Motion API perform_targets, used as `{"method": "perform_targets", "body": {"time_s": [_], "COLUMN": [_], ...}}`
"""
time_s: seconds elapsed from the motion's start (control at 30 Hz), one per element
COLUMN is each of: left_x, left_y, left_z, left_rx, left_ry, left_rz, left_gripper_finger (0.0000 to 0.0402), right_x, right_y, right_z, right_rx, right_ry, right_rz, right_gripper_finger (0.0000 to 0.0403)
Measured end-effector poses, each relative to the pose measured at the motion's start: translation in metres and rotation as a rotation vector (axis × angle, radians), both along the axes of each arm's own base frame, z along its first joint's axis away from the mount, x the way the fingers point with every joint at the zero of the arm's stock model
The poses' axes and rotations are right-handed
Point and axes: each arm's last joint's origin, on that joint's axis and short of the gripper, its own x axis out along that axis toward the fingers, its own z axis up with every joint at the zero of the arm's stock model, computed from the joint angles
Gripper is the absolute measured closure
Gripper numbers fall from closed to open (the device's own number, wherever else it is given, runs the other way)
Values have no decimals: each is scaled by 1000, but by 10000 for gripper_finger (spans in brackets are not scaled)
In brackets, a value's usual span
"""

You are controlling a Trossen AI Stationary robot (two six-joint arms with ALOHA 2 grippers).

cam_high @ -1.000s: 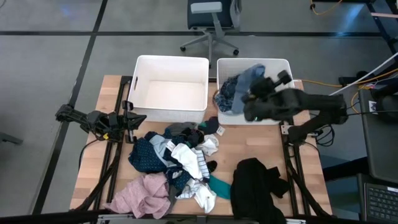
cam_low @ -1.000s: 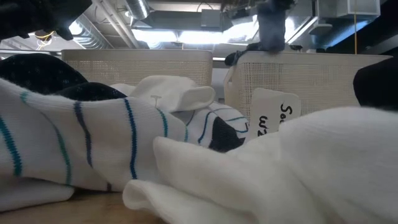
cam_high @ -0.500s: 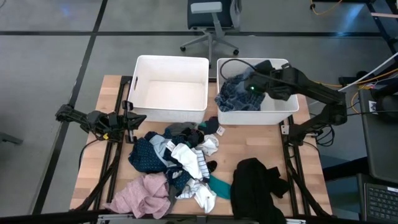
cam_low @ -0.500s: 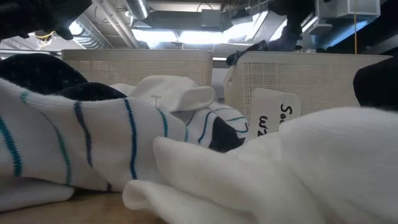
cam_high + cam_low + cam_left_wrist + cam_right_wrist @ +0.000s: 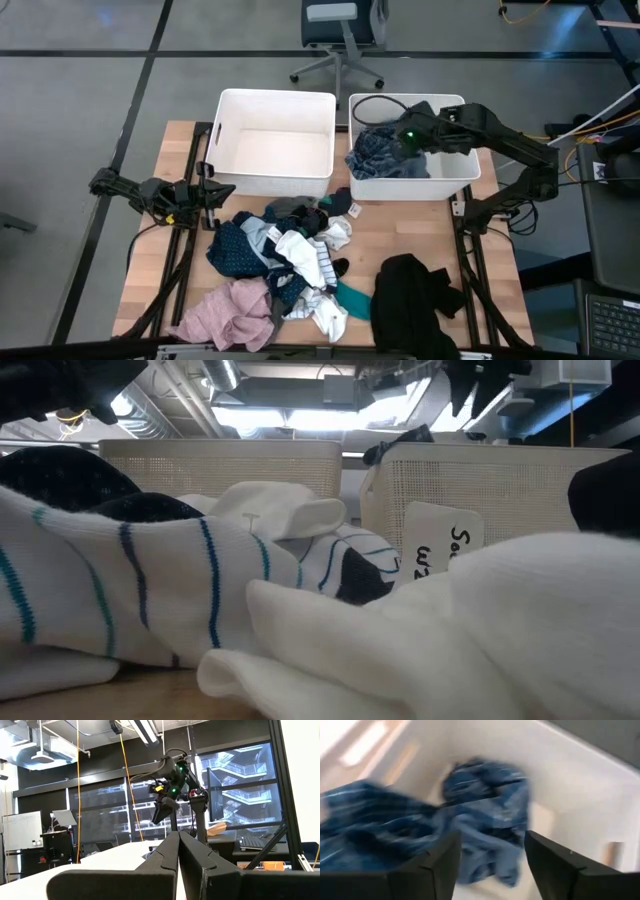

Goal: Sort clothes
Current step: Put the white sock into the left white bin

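A blue plaid garment [image 5: 378, 155] lies bunched in the left half of the right white tub [image 5: 455, 170]; the right wrist view shows the same garment [image 5: 485, 815] below my fingers. My right gripper [image 5: 492, 870] hovers open above it over the tub, where the high view also shows this gripper [image 5: 408, 140]. The remaining clothes [image 5: 290, 250] lie heaped on the table: pink [image 5: 235, 312], black [image 5: 410, 290], teal [image 5: 352, 297], white and striped socks [image 5: 200, 580]. My left gripper [image 5: 215, 192] waits shut at the table's left edge.
The left white tub [image 5: 228, 140] stands beside the right one at the table's far edge. A dark edge of cloth [image 5: 400, 440] hangs over the right tub's rim. An office chair [image 5: 340, 40] stands beyond the table. Bare wood [image 5: 400, 225] shows between the tubs and the black garment.
My right gripper has come down lower over the right tub, and has let go of a grey-blue garment. That garment hung below the fingers a second ago and now lies in the tub.
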Motion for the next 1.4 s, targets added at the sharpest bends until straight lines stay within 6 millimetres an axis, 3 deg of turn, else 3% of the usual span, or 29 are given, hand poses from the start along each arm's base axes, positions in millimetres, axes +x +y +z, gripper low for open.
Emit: {"method": "perform_targets", "body": {"time_s": [0.13,0.37,0.7,0.83,1.07,1.4], "left_x": [0,0,0,0,0,0], "left_y": [0,0,0,0,0,0], "left_z": [0,0,0,0,0,0], "left_rx": [0,0,-1,-1,0,1], "left_ry": [-1,0,-1,-1,-1,0], "left_rz": [0,0,0,0,0,0], "left_gripper_finger": [400,400,400,400,400,400], "right_x": [13,42,59,57,57,40], "right_y": [18,45,47,46,45,40], "right_z": [-2,-27,-72,-79,-79,-74], "right_rx": [64,46,20,-7,-53,-248], "right_ry": [-51,-110,-72,-35,16,166], "right_rz": [157,343,344,331,375,297], "right_gripper_finger": [170,169,176,228,384,398]}}
